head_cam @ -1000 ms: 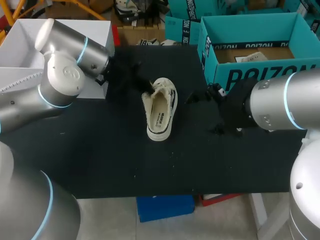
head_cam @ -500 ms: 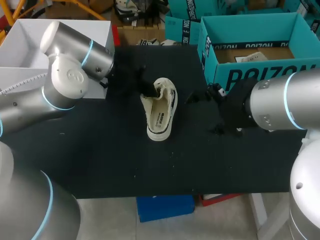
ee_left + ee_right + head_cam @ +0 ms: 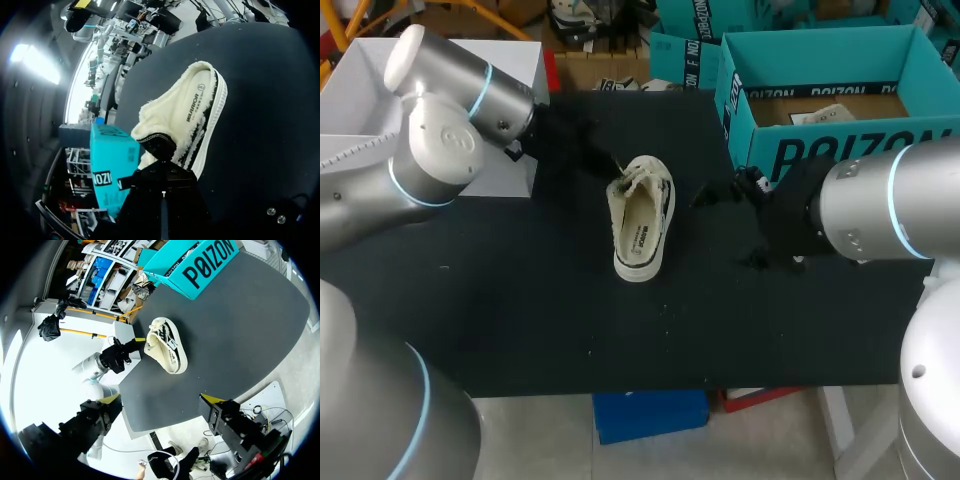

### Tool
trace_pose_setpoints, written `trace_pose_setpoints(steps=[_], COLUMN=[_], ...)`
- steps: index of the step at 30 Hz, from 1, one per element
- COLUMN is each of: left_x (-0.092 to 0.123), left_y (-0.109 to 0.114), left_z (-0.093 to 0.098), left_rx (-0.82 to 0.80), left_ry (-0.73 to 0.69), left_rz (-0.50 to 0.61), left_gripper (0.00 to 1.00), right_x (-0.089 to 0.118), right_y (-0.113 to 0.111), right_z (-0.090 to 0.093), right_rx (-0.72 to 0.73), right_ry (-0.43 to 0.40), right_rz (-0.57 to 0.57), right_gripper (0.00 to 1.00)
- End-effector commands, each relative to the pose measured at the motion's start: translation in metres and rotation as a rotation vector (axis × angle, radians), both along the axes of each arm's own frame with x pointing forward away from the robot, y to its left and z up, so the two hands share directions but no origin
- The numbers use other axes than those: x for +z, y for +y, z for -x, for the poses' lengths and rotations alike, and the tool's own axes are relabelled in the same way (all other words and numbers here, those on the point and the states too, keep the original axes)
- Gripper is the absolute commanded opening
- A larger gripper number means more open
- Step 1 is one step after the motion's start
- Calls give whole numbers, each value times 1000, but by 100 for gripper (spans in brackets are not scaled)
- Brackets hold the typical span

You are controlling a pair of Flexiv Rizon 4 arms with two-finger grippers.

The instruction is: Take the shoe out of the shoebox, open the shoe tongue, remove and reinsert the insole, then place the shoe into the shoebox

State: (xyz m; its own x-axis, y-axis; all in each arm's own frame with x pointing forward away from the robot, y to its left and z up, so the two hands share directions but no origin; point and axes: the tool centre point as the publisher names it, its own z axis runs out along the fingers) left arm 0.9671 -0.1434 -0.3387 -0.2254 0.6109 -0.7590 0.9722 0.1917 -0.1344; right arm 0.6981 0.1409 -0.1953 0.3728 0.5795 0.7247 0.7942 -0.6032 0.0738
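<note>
Open shoebox [image 3: 820,55] holds a paper [image 3: 817,117]; the shoe [image 3: 642,215] sits sole-down on the table [image 3: 520,300] nearby. Left gripper [image 3: 161,170] meets its laced end, grip impossible to tell. Right gripper [image 3: 160,399] gapes wide, holding nothing.

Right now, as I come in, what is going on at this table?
The shoe is out of the shoebox and lies on the black table, with the insole in place. The left arm is at the shoe's tongue; whether it grips it cannot be seen. The right arm hangs beside the shoe, its jaws open and empty.
</note>
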Motion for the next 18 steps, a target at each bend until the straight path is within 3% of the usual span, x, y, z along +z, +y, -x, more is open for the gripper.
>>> trace_pose_setpoints(steps=[1, 11, 18], left_x=[3, -11, -9], left_y=[7, -28, -44], left_z=[0, -6, -14], left_rx=[10, -23, -40], left_ry=[3, 29, 25], left_rz=[-3, 23, 30], left_gripper=[0, 0, 0], right_x=[-3, -3, -3], right_y=[7, 7, 7], right_z=[0, 0, 0], right_rx=[-84, -84, -84], right_ry=[-61, -61, -61], right_rz=[41, 41, 41], right_gripper=[100, 100, 100])
